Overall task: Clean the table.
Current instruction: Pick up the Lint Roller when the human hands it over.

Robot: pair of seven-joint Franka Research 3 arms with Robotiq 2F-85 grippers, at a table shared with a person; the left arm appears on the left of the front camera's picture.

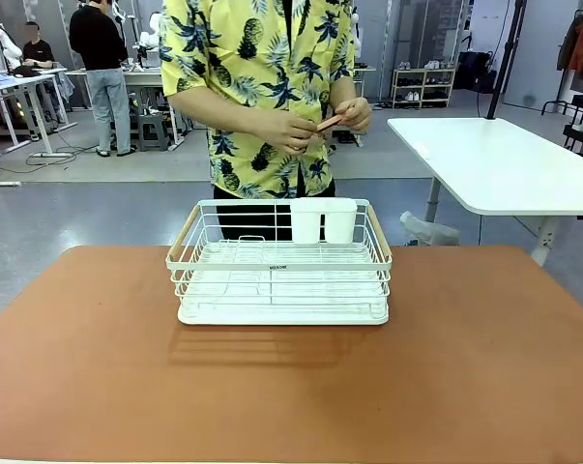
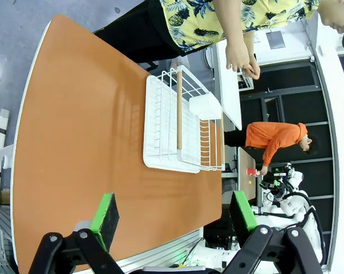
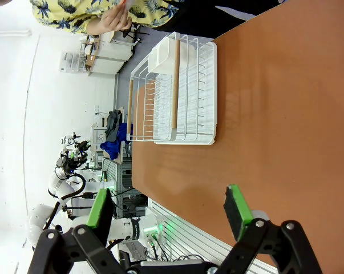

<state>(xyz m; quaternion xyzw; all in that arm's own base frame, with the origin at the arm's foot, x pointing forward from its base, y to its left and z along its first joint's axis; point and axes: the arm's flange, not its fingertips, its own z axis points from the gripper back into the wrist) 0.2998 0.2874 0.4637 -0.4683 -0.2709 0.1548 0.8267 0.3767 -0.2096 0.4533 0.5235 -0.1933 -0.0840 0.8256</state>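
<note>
— On the robot's side, what spreads widest?
— The reddish-brown tabletop, reaching across to the person. A white wire rack stands toward its far edge, with a white holder at the rack's back rim.
— And the pincers?
— Both gape, released: the left pincer and the right pincer hang above the tabletop. Behind the rack, a person's hands pinch a small reddish strip.

Bright, even indoor light fills the scene. The wire rack throws a soft, faint shadow onto the table on its near side. Around the rack the front view is sharp. In both wrist views the table's edges bow, and beyond the rack a white wall is washed out.
</note>
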